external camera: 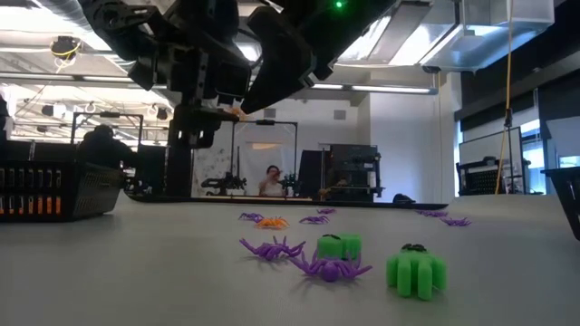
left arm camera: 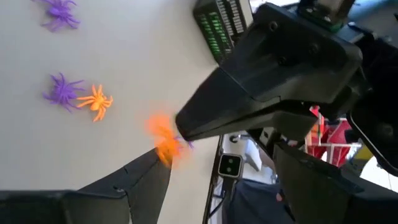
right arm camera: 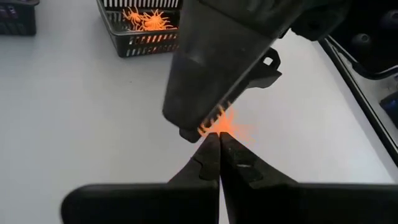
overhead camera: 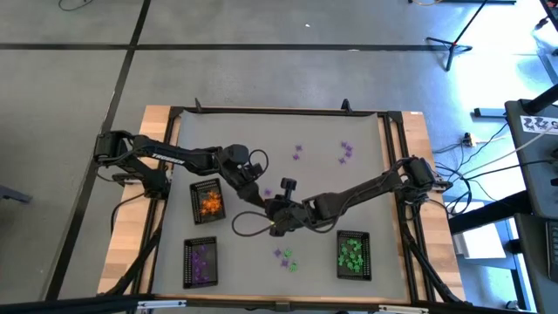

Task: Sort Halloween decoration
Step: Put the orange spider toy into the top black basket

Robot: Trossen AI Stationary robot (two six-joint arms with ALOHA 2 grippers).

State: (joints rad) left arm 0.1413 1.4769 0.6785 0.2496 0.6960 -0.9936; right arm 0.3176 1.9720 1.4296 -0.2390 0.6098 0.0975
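Three black mesh trays rest on the grey surface (overhead camera: 366, 187), as we see from above: one (overhead camera: 207, 200) near the left arm holds orange trinkets (overhead camera: 210, 204), one (overhead camera: 200, 262) at the near-left edge holds purple trinkets (overhead camera: 202, 259), and one (overhead camera: 353, 254) at the near-right holds green trinkets (overhead camera: 351, 252). We find both arms reaching to the middle of the surface, where their tools meet, well apart from all three trays. We note in the right wrist view that the right tool (right arm camera: 219, 144) has its fingers pressed together at an orange spider (right arm camera: 231, 127), with the left tool (right arm camera: 205, 127) touching the same trinket from the other side. We can tell from the left wrist view that the left tool's fingers stand part open. We observe loose purple spiders (overhead camera: 345, 151) scattered toward the far side. We also see a small group of purple spiders (external camera: 272, 246) and green pieces (external camera: 416, 269) lying close together near the front edge, between the purple and green trays. One loose orange spider (left arm camera: 94, 102) touches a purple one (left arm camera: 62, 91).
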